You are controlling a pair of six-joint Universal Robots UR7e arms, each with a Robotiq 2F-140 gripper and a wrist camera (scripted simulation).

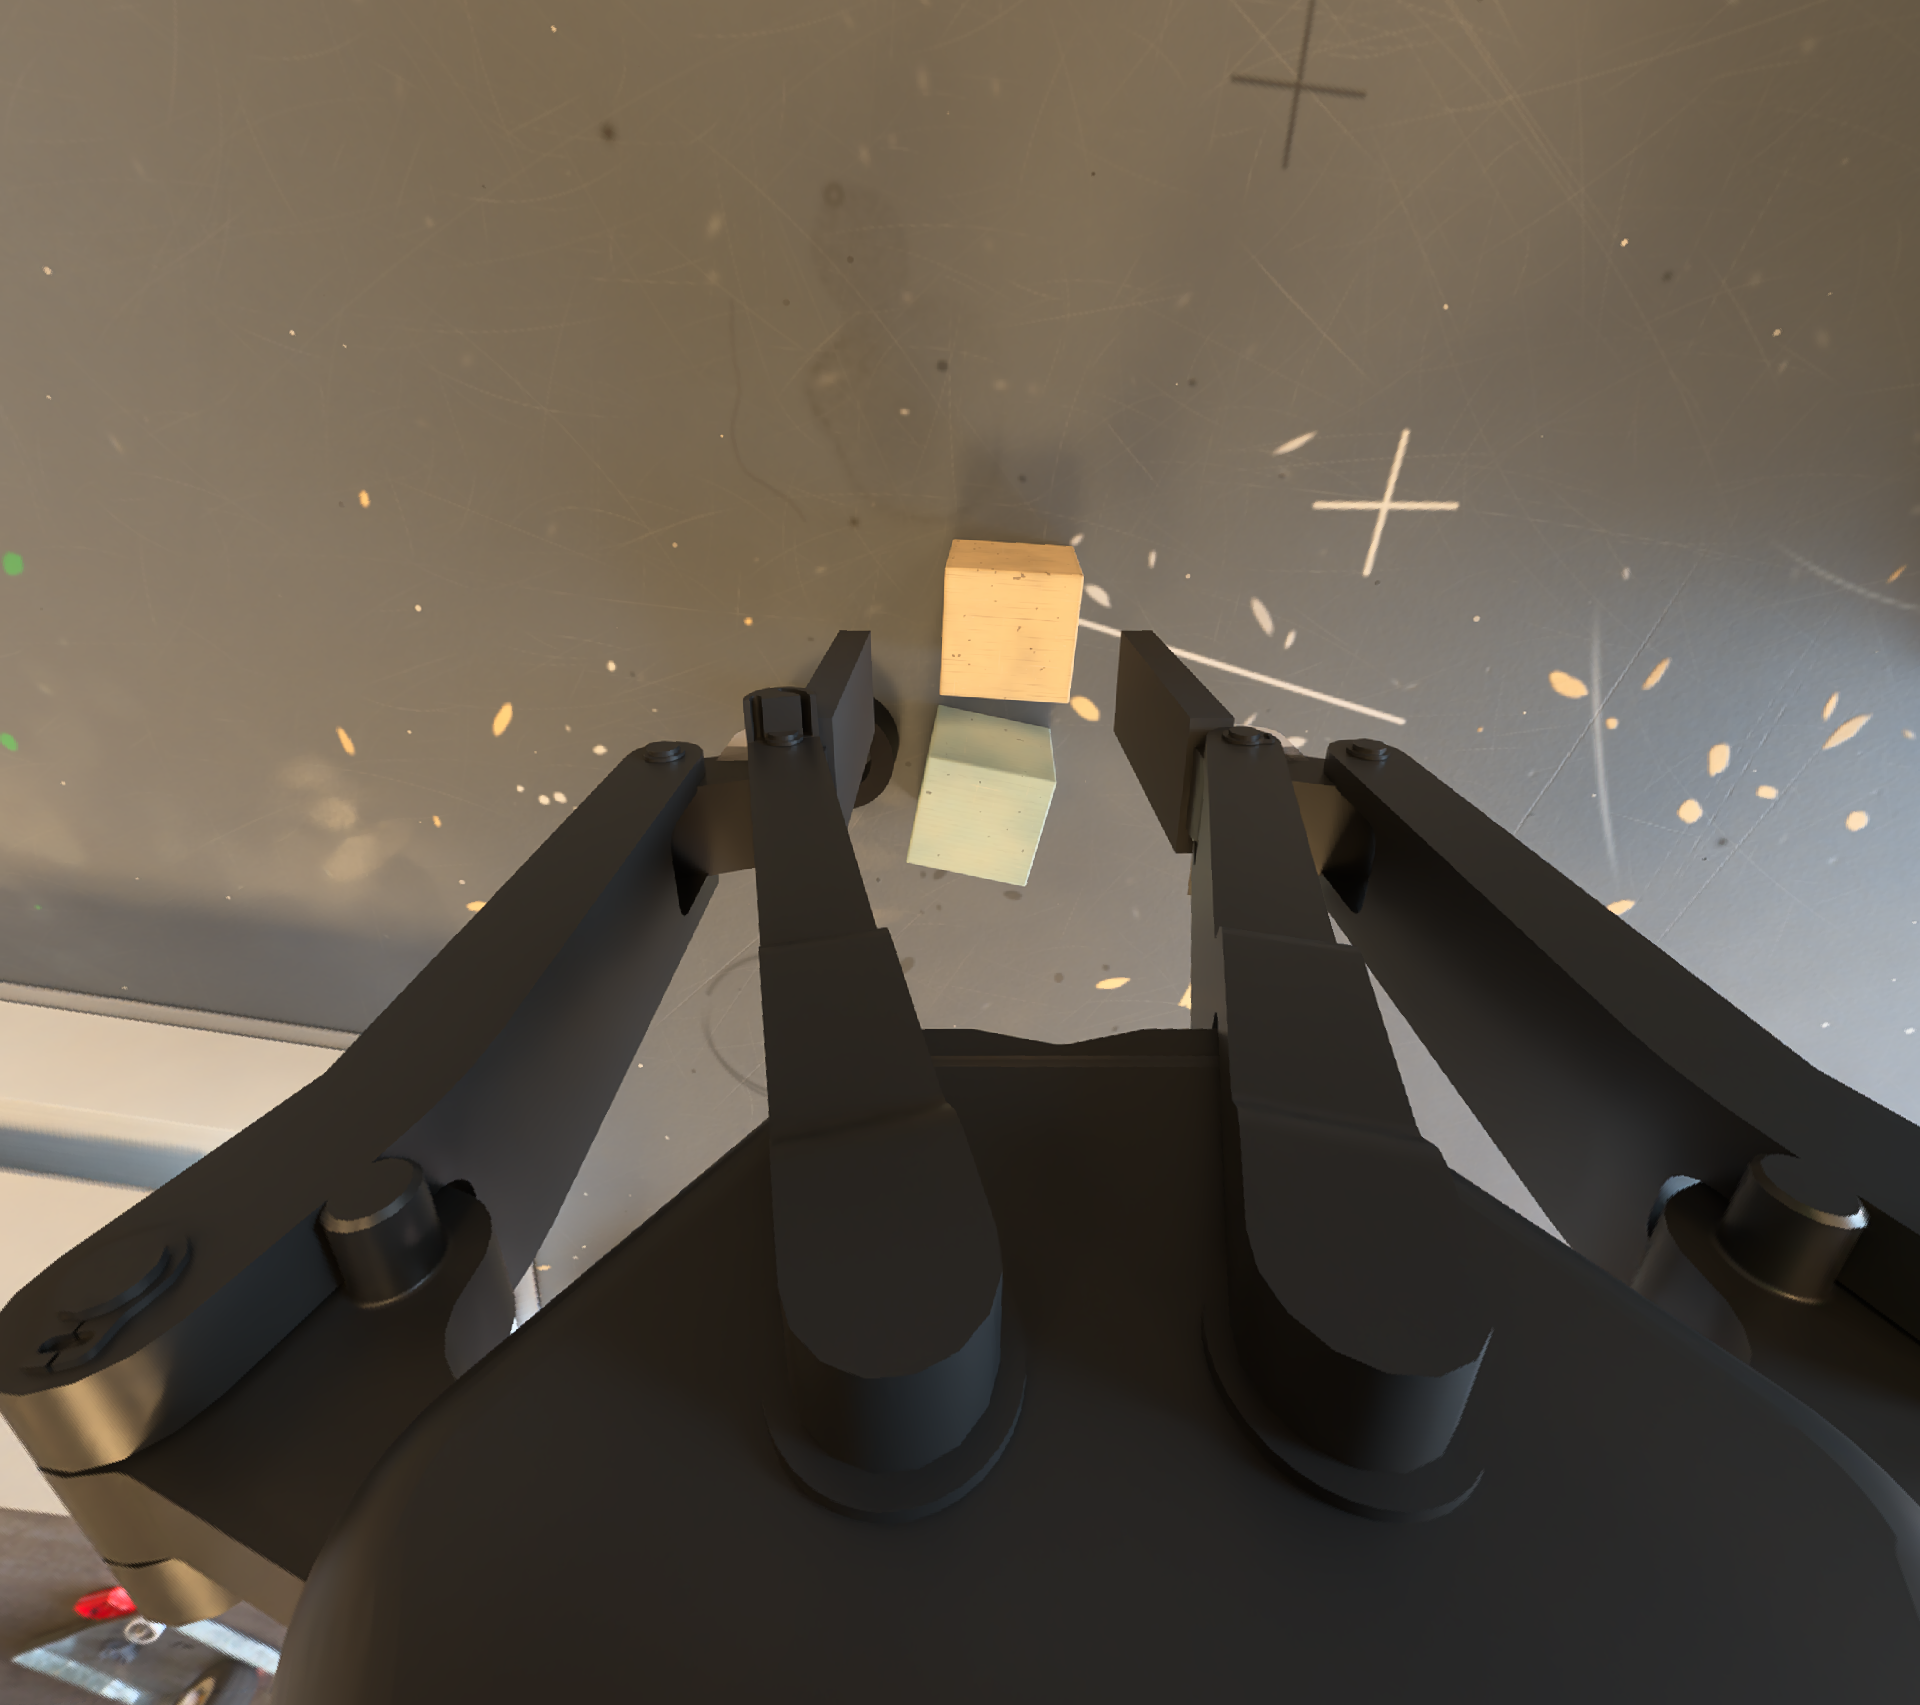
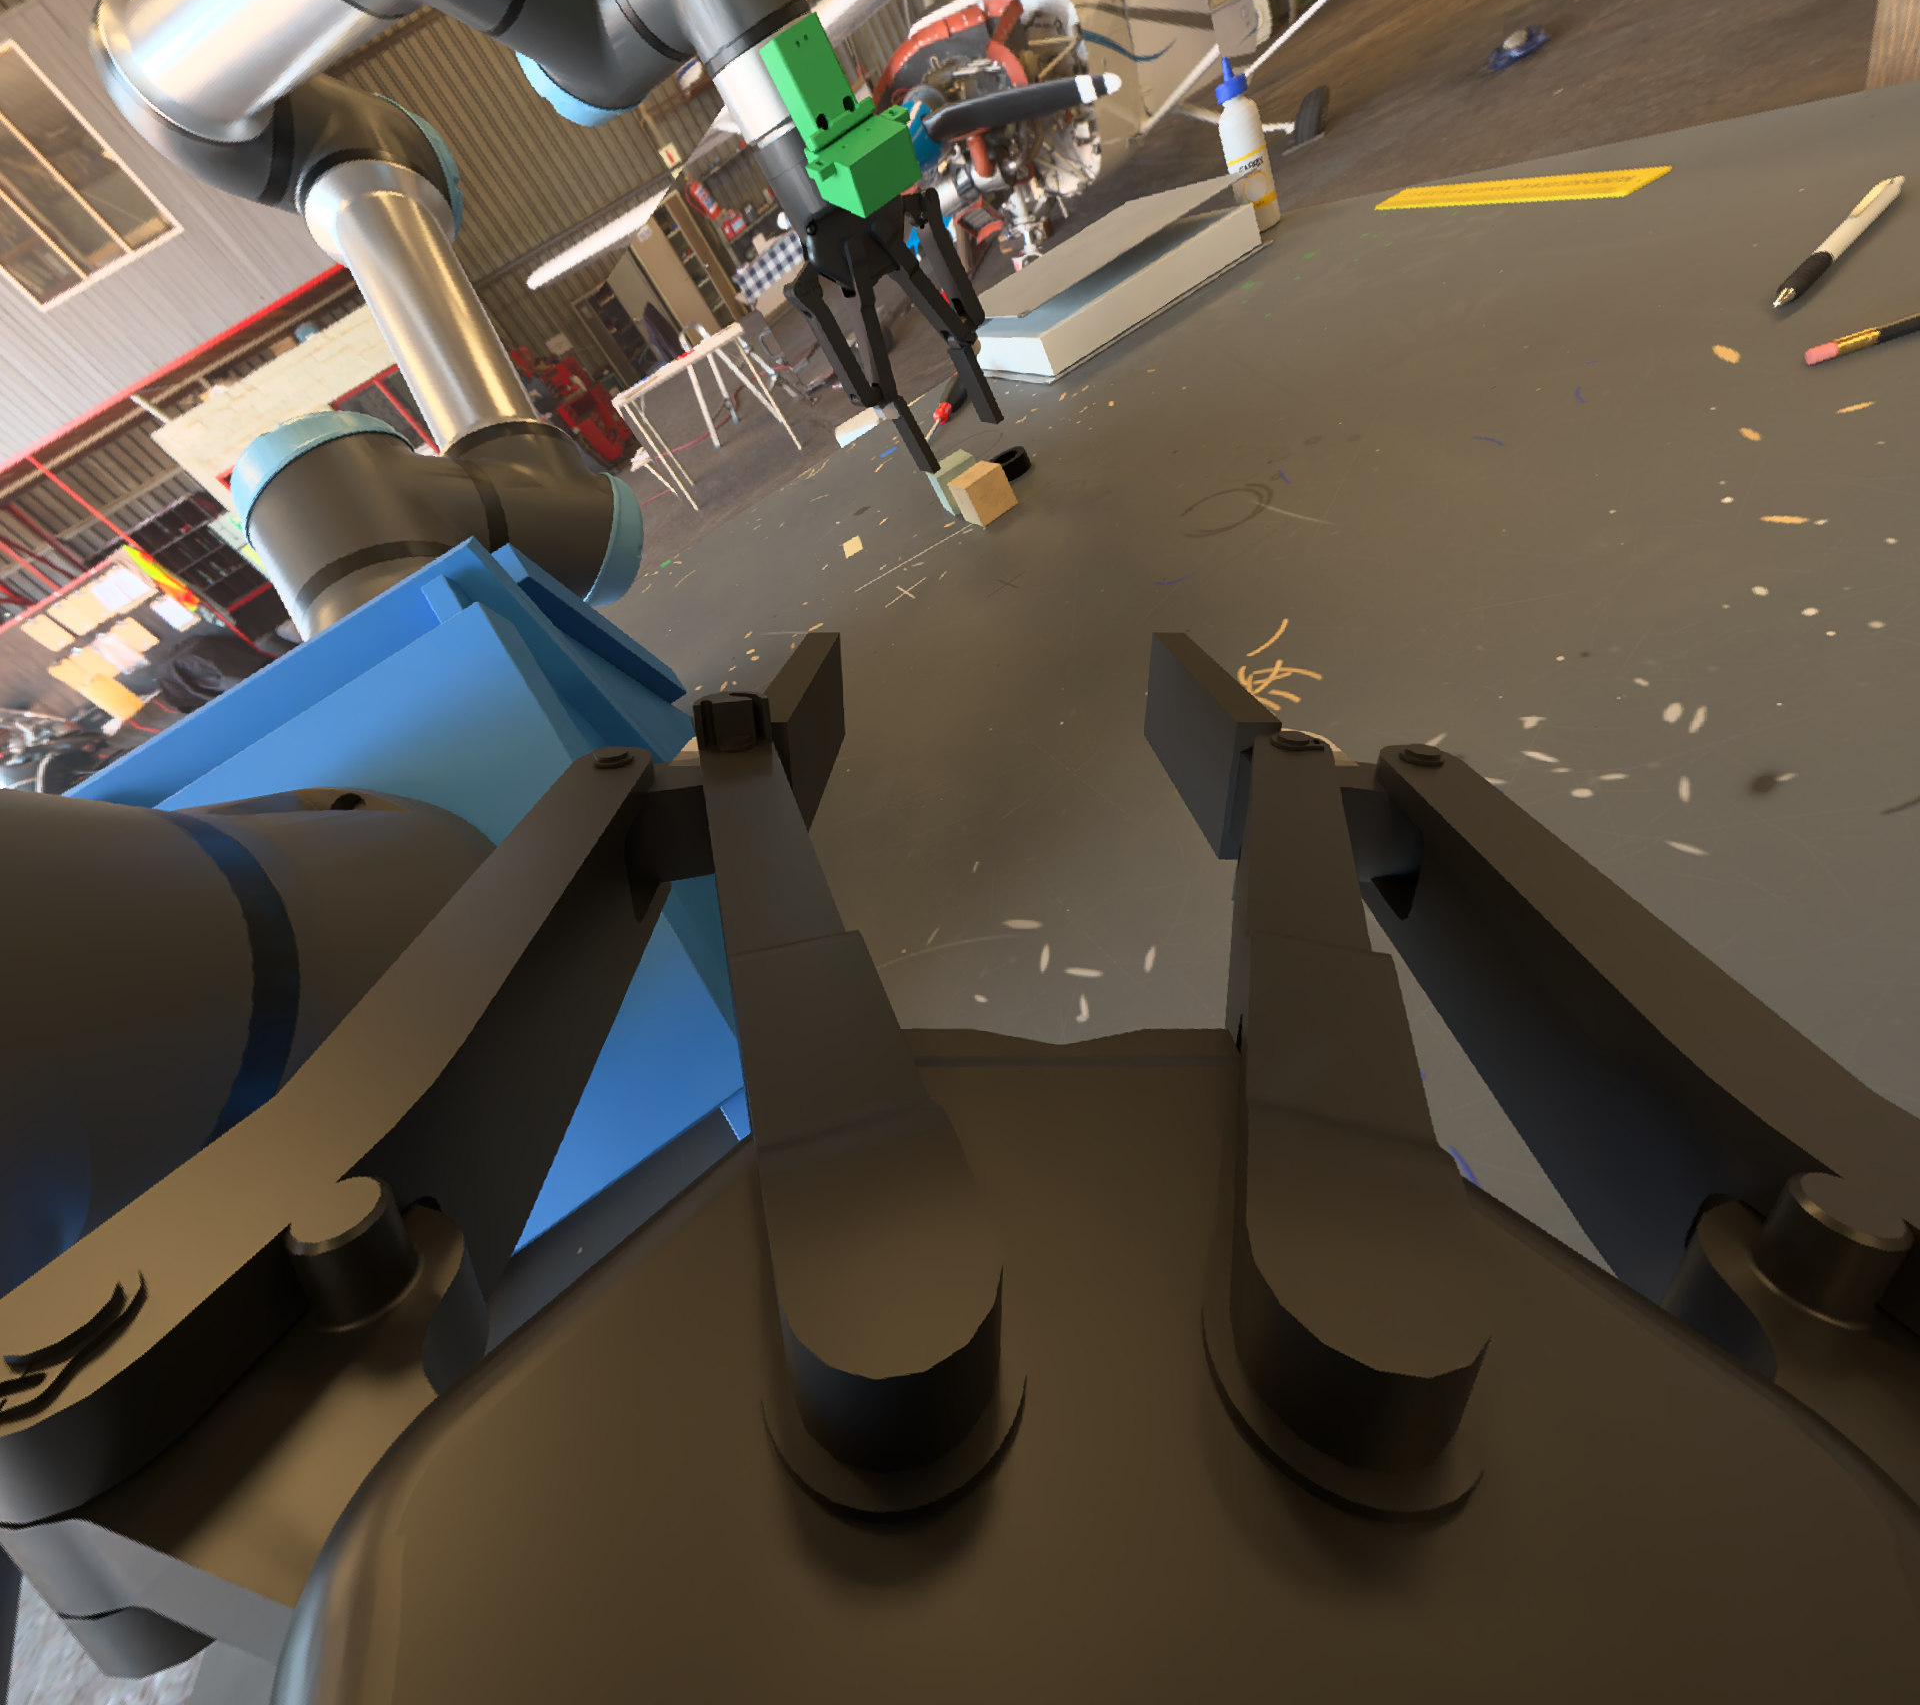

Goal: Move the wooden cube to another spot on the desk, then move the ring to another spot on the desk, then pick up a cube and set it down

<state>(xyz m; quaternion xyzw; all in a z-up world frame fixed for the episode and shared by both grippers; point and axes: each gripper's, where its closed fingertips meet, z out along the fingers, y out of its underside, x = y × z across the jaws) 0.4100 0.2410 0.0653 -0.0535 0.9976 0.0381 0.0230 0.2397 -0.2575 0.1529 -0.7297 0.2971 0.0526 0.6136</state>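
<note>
A wooden cube (image 1: 1010,621) sits on the grey desk (image 1: 520,305), touching a pale green cube (image 1: 982,798) just in front of it. My left gripper (image 1: 995,699) is open and empty, hovering just above both cubes with a finger on either side. A black ring (image 1: 881,749) lies partly hidden behind the left finger. In the right wrist view the left gripper (image 2: 958,431) hangs over the wooden cube (image 2: 987,495), the green cube (image 2: 943,489) and the ring (image 2: 1013,462). My right gripper (image 2: 1003,710) is open and empty, far from them.
A white box (image 2: 1122,284), a glue bottle (image 2: 1244,149), a yellow ruler (image 2: 1522,187), a pen (image 2: 1839,242) and a pencil (image 2: 1870,341) lie at the far side. A red-handled tool (image 2: 943,412) lies behind the cubes. A blue arm mount (image 2: 416,689) stands at left.
</note>
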